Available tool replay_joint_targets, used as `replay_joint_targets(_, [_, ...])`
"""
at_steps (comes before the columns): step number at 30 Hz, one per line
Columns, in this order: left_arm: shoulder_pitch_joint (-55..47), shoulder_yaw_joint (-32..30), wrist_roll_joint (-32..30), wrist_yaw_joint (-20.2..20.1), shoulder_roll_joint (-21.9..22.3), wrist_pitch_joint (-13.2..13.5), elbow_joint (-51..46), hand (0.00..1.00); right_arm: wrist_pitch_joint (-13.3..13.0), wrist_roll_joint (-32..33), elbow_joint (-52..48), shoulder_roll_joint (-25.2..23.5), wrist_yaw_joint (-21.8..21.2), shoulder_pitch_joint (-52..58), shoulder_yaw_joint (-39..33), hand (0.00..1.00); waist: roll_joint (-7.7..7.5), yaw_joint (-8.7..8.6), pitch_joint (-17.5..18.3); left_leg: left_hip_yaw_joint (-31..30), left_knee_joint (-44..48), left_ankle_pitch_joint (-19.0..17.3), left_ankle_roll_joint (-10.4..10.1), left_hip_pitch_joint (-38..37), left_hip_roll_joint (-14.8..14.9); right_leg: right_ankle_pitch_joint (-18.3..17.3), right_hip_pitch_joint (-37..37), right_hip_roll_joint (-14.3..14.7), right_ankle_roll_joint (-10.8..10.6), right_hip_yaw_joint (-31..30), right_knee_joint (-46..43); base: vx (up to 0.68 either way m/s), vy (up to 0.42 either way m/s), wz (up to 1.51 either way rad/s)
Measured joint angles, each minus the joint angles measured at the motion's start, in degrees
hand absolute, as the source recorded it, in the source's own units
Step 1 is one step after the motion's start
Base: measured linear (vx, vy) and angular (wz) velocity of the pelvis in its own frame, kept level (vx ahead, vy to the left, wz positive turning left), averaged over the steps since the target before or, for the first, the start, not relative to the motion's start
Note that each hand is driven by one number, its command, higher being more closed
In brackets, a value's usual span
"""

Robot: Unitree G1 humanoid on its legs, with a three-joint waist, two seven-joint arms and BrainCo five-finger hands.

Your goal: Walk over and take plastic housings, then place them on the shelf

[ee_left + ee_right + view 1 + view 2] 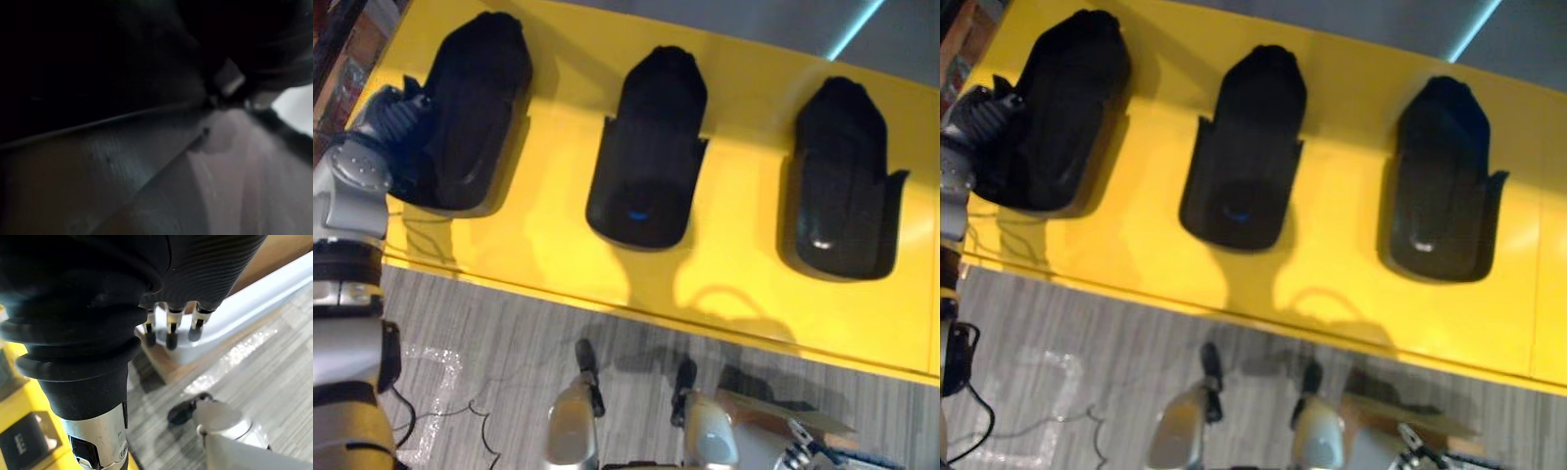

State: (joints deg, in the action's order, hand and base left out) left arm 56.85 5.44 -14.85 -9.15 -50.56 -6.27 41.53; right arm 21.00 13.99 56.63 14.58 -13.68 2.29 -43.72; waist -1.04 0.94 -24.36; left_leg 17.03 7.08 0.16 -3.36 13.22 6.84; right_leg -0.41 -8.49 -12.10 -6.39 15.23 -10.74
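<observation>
Three black plastic housings lie in a row on the yellow table: a left one, a middle one and a right one. My left hand is pressed against the outer side of the left housing, its dark ribbed cover showing beside the shell. In the left wrist view a dark housing surface sits very close. My right hand hangs low beside my body, away from the table, open and holding nothing.
The table's front edge runs across just ahead of me, above a grey wood-grain floor. A patch of clear tape lies on the floor at the left. A brown board sits low at the right.
</observation>
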Motion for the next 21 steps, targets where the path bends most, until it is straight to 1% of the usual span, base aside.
replay_joint_targets(7, [0.00,0.00,-1.32,-0.20,0.48,0.34,0.00,1.00,0.02,0.00,-0.32,0.00,0.00,0.10,-0.01,0.00,0.55,0.05,-0.31,0.64,1.37,-0.29,0.21,0.84,0.20,0.00,-0.44,-0.02,-0.01,-1.07,0.19,-0.03,0.017,-0.05])
replay_joint_targets(8, [0.00,0.00,-1.41,-0.42,0.48,0.40,0.00,0.00,0.04,-0.01,-0.72,0.00,-0.01,0.17,0.00,0.00,0.56,0.04,-0.31,0.73,1.43,-0.29,0.21,0.84,0.24,0.00,-0.44,-0.02,-0.01,-1.11,0.21,-0.03,0.010,-0.04])
replay_joint_targets(13, [0.00,0.00,-1.43,-0.80,0.50,0.54,-0.61,0.00,-0.29,-0.02,-1.59,0.00,-0.01,0.85,0.00,0.00,0.59,0.04,-0.33,0.92,2.10,-0.89,0.13,1.00,0.44,-0.01,-0.40,-0.02,-0.01,-1.16,0.18,0.00,0.003,-0.01])
replay_joint_targets(15, [-0.02,0.00,-1.56,-0.58,0.56,0.52,-0.73,0.00,-0.49,-0.02,-1.97,0.03,0.03,0.96,0.00,0.00,0.73,0.06,-0.40,0.91,4.27,-1.78,0.31,1.66,0.94,-0.05,-0.35,0.04,-0.06,-1.21,-0.11,0.00,0.025,-0.06])
replay_joint_targets(16, [-0.02,0.00,-1.98,-0.45,0.85,0.53,-1.08,0.00,-0.48,-0.02,-2.37,0.16,0.02,0.96,0.00,0.00,1.10,0.08,-0.61,0.87,6.23,-2.77,0.42,2.33,1.50,-0.07,-0.42,0.11,-0.07,-1.20,-0.60,-0.01,0.044,-0.04])
replay_joint_targets(17, [-0.02,-0.03,-2.18,-0.12,1.72,0.52,-1.39,0.00,-0.44,-0.04,-2.38,0.48,0.02,0.96,0.00,0.00,1.44,0.09,-0.81,0.85,8.29,-3.74,0.55,2.95,1.85,-0.58,-0.49,0.13,-0.54,-1.20,-1.42,-0.01,0.041,-0.02])
replay_joint_targets(19, [-0.03,-0.04,-3.65,0.24,2.64,0.44,-2.02,0.00,-0.45,-0.04,-2.60,0.59,-0.01,0.94,0.09,0.00,1.50,0.12,-0.91,0.76,11.13,-5.49,0.57,4.11,2.23,-2.07,-1.00,-0.24,-0.88,-1.21,-3.15,-0.03,0.038,-0.03])
replay_joint_targets(21, [-0.02,-0.08,-4.26,0.78,2.64,0.42,-2.66,0.00,-0.48,-0.04,-3.10,0.59,0.01,0.97,0.25,0.00,1.56,0.14,-0.98,0.79,13.75,-6.93,0.57,5.55,2.64,-3.49,-2.07,-0.61,-1.39,-1.22,-4.90,-0.04,0.030,-0.05])
